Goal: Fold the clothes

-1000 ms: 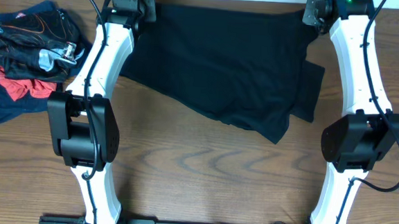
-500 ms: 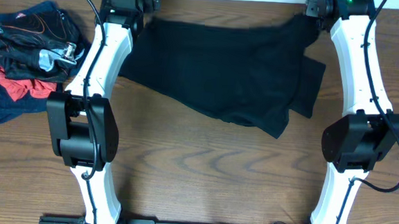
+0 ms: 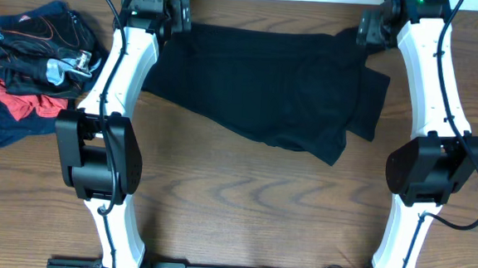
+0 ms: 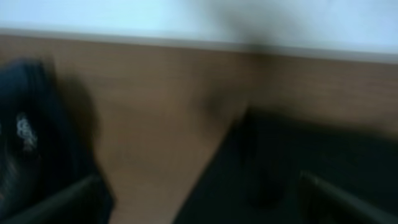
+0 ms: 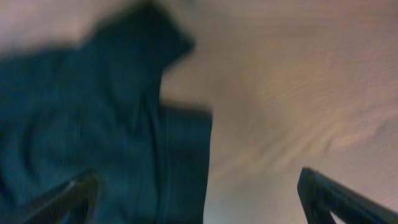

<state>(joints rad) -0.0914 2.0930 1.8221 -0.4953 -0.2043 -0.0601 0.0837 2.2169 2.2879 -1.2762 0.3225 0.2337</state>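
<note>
1. Black cloth lies between your two arms: the T-shirt (image 3: 267,86) is spread out and rumpled on the far part of the wooden table (image 3: 243,209). One flap of it sticks out on the right arm's side.
2. Your left gripper (image 4: 199,208) stands with its jaws wide apart and nothing between them. Its fingertips (image 4: 68,202) show only at the bottom corners of the left wrist view.
3. Ahead of the left jaws, bare wood fills the gap on the left-hand finger's side. The T-shirt's corner lies ahead, toward the finger on the right of that view.
4. Outside the other left finger sits a dark bundle, the pile (image 3: 27,63) of black, red and navy garments. It lies well apart from the T-shirt.
5. Your right gripper (image 5: 199,208) is also spread wide and holds nothing.
6. The T-shirt reaches from ahead of the right jaws down into the gap beside the finger on the left of the right wrist view. Bare table lies before the other finger.
7. Both wrist views are blurred, but both grippers are well above the table and no fingertip touches the cloth.
</note>
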